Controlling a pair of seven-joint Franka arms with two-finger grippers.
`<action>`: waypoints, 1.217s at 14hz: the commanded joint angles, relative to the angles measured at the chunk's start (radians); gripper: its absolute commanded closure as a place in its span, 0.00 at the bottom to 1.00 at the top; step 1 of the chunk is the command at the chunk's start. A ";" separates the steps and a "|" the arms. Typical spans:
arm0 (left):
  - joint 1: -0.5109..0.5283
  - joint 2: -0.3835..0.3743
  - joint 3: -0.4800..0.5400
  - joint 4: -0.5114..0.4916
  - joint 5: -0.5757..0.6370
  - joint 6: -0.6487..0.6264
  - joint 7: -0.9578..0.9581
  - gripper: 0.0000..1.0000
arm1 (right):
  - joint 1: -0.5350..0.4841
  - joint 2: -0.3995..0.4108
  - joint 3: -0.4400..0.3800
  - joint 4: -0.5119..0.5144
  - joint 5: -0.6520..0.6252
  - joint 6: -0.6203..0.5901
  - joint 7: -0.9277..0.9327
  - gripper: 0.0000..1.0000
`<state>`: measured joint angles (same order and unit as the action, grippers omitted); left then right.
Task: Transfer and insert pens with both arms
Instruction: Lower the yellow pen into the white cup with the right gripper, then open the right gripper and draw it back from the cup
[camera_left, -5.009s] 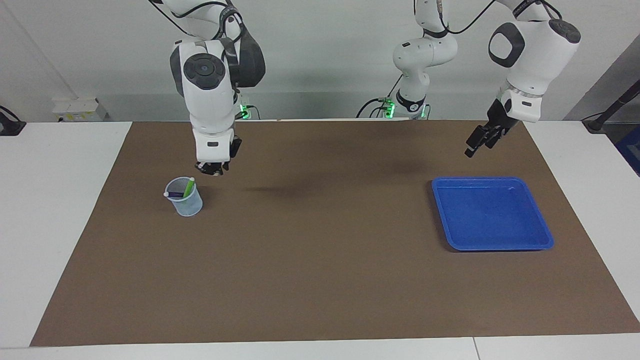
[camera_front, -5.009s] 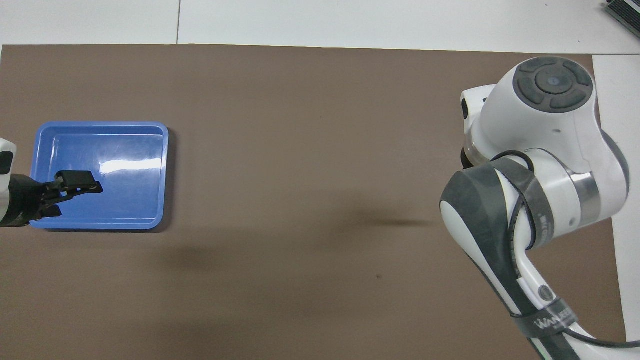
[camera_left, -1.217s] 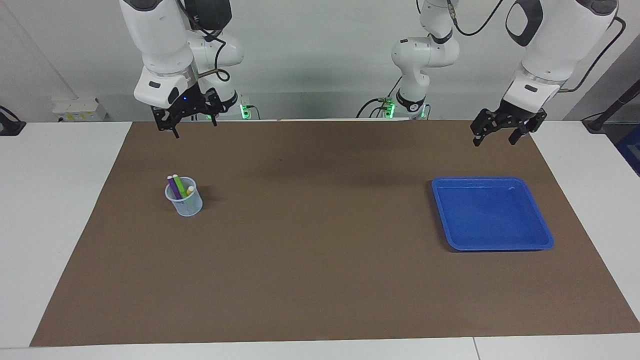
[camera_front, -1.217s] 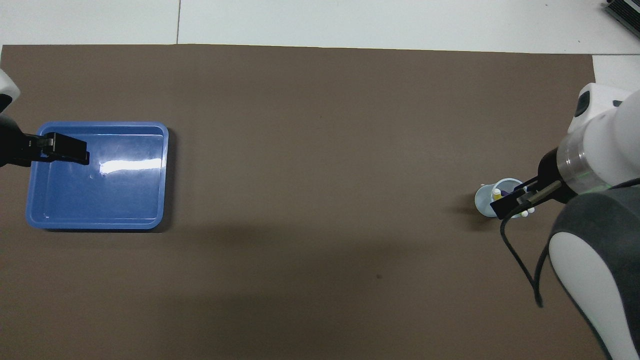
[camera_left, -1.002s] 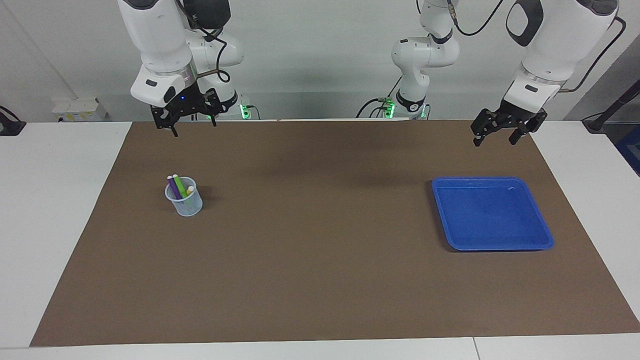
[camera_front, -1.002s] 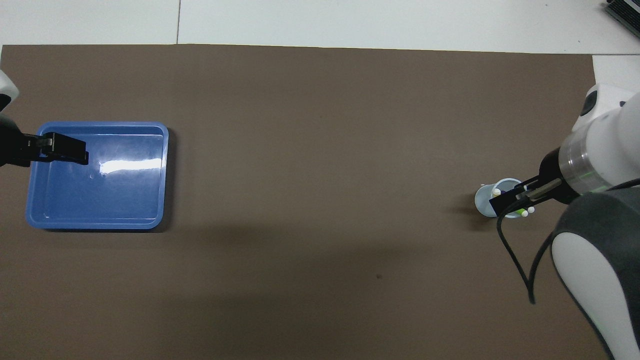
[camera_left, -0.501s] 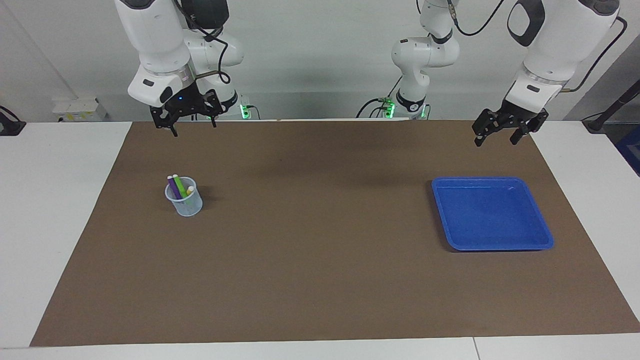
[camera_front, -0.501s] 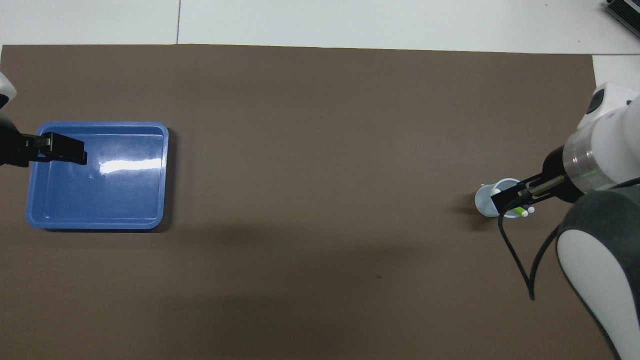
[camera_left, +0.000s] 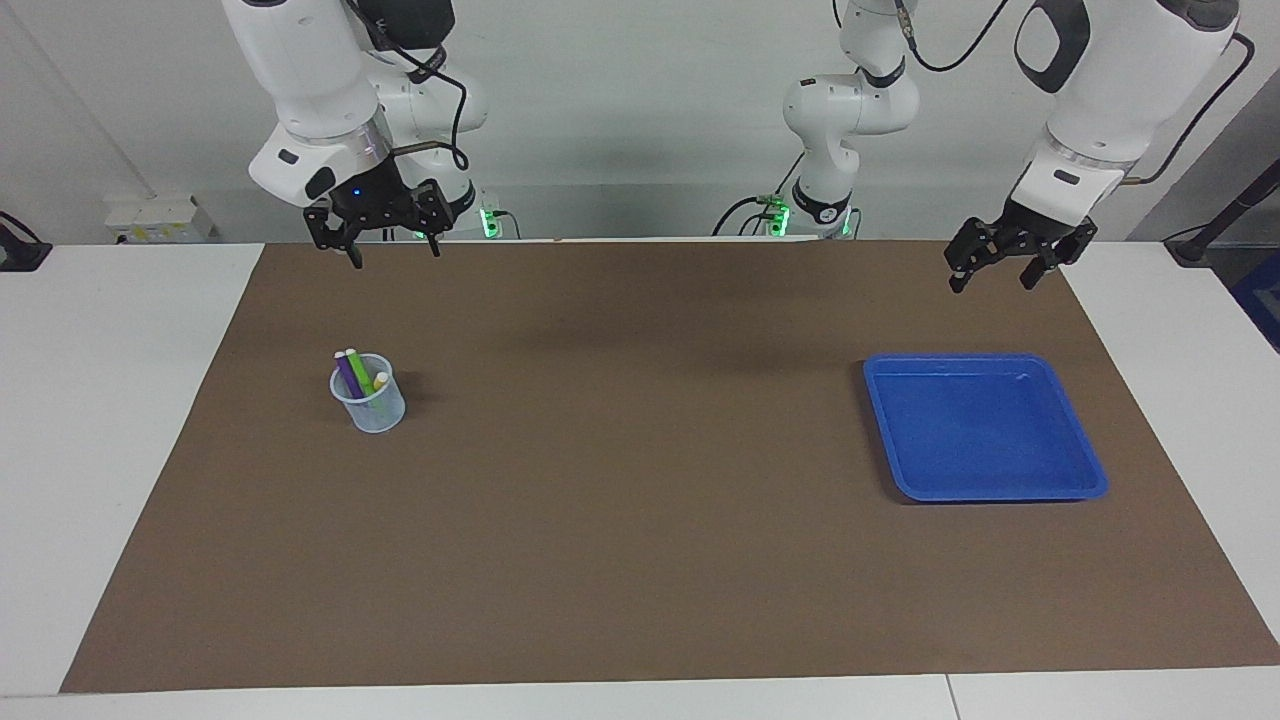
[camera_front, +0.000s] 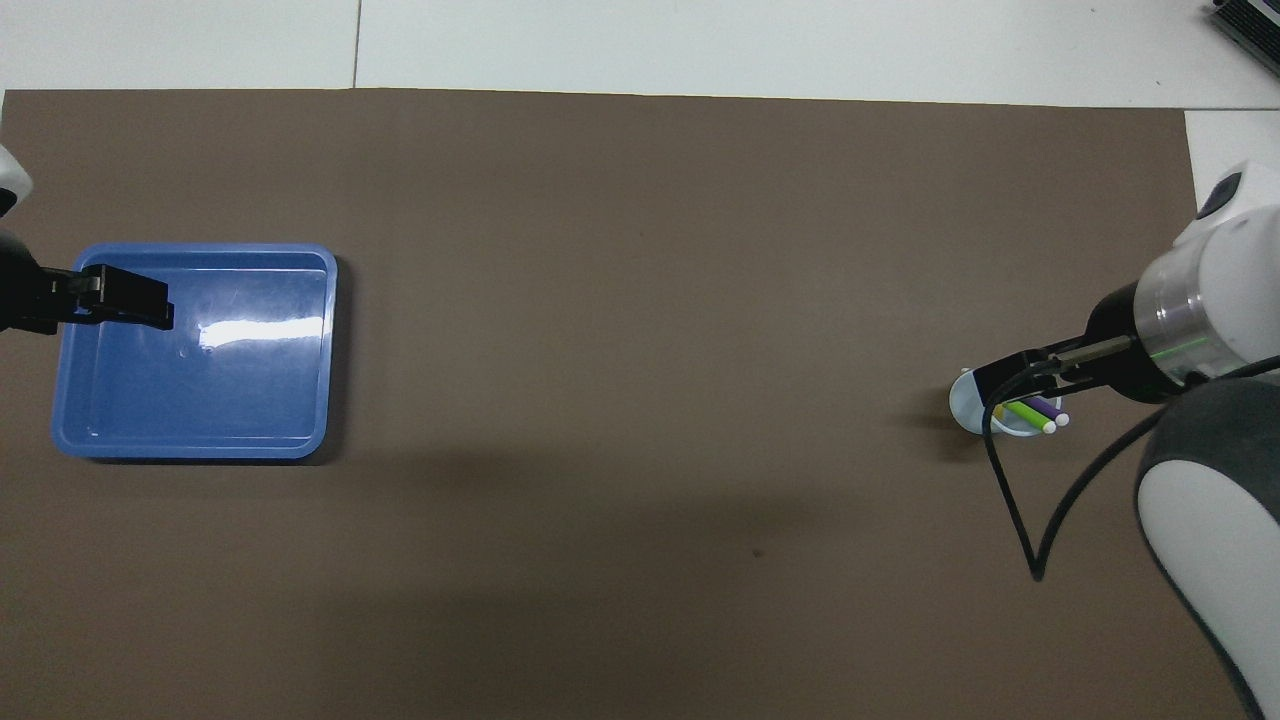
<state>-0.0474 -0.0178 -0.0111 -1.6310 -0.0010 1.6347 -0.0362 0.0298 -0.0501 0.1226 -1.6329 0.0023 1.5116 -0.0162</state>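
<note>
- Since five seconds ago, right gripper (camera_left: 383, 243) rose from the cup (camera_left: 369, 402), upper left; now open, empty.
- Left gripper (camera_left: 995, 266), upper right, open, empty.
- Pens (camera_left: 356, 374) all stand in cup; tray (camera_left: 985, 487) bare; task looks done.

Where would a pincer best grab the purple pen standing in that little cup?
Probably at the purple pen's capped upper end, coming down from above: it leans in the clear cup with only that part above the rim, and the green pen leans close beside it.
</note>
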 joint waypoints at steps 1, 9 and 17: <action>-0.011 -0.007 0.013 -0.009 0.010 -0.001 -0.002 0.00 | -0.033 0.006 -0.031 0.021 0.025 0.009 -0.088 0.00; -0.009 -0.008 0.013 -0.009 0.010 0.000 -0.008 0.00 | -0.051 0.018 -0.107 0.036 0.019 0.016 -0.111 0.00; -0.008 -0.008 0.013 -0.009 0.009 0.005 -0.010 0.00 | -0.054 0.029 -0.129 0.038 -0.001 0.007 -0.140 0.00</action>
<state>-0.0472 -0.0178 -0.0075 -1.6309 -0.0010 1.6348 -0.0363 -0.0167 -0.0324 0.0025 -1.6125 -0.0010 1.5149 -0.1287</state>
